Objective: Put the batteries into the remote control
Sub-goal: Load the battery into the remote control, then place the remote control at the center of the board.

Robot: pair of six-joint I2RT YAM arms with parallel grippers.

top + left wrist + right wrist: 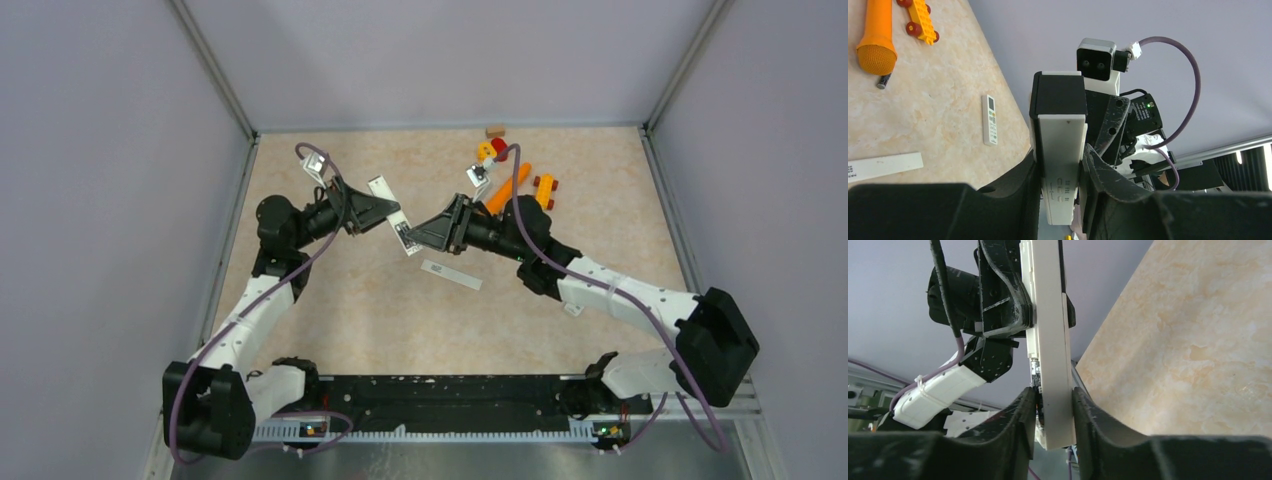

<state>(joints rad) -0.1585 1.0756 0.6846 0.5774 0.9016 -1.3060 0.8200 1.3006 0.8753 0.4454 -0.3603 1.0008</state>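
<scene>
The slim white remote control [393, 215] is held in the air above the middle of the tabletop [330, 300], somewhat toward the far edge, gripped from both sides. The left claw [1060, 167] is clenched across its white body, with the black section sticking out beyond the fingers. The right claw [1054, 412] is clamped on one end of the same remote control, a finger pressed to each side. A flat white strip [451, 274] lies on the tabletop just below the right claw, on the near side. Near the far edge lie an orange toy microphone [508, 188] and a yellow toy car [544, 189]. One small dark battery [883, 81] rests just beside the microphone's thick end, and a shorter buttoned remote [990, 120] lies apart from them.
</scene>
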